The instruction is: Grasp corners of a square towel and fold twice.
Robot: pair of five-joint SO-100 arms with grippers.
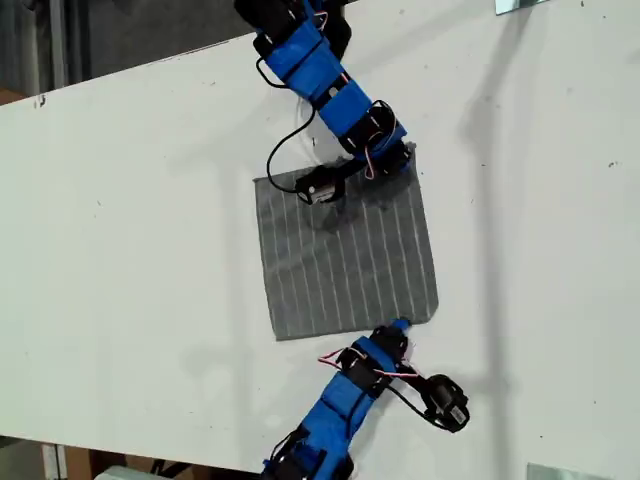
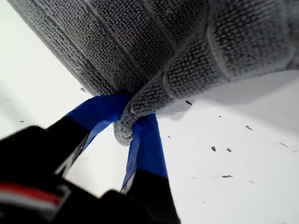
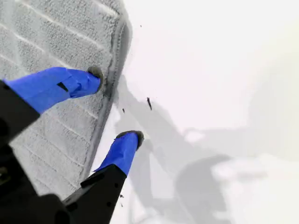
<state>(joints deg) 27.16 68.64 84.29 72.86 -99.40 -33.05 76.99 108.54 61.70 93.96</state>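
The grey striped towel lies mostly flat on the white table. In the exterior view its upper right corner is bunched and raised a little; my first gripper reaches it from the top. The first wrist view shows my first gripper shut on that corner, with the towel hanging above it. My second gripper comes from the bottom of the exterior view to the towel's lower edge, just left of the lower right corner. My second gripper is open, one fingertip on the towel, the other on the table.
The white table spreads wide around the towel in the exterior view, and its far edge runs diagonally at the upper left. Small metal pieces sit at the top right edge and the bottom right edge. Loose cables hang from both arms.
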